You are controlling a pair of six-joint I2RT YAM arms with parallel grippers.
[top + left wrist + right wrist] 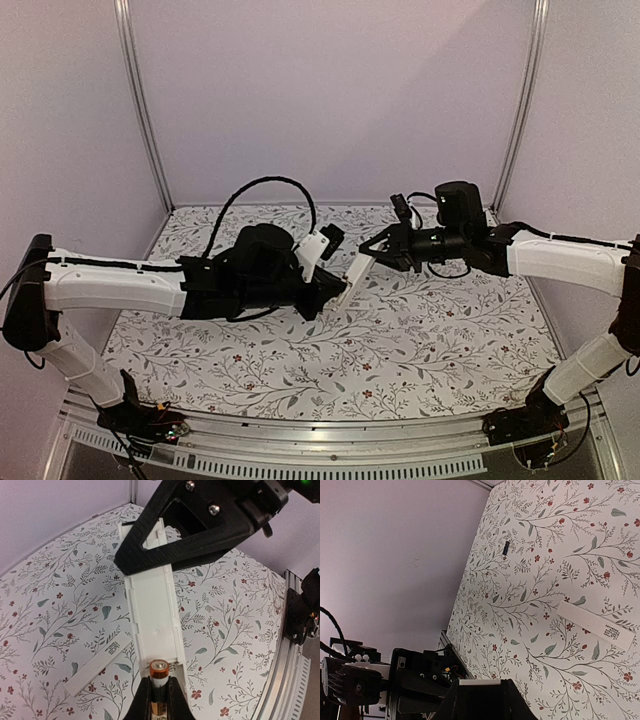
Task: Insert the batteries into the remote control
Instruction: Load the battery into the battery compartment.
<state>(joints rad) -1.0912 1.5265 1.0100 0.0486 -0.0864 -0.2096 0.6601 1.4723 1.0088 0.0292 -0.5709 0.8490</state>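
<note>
Presently the first battery is being loaded: the remote [152, 605] is clamped at one end by the right fingers [200, 530] above the middle of the desk [60, 595]. A brass battery [159, 672] is gripped by the left fingers [142, 702] at its other end. Next, it must be aligned and slid in lengthwise. The black battery [506, 547] is seen near a desk edge.
</note>
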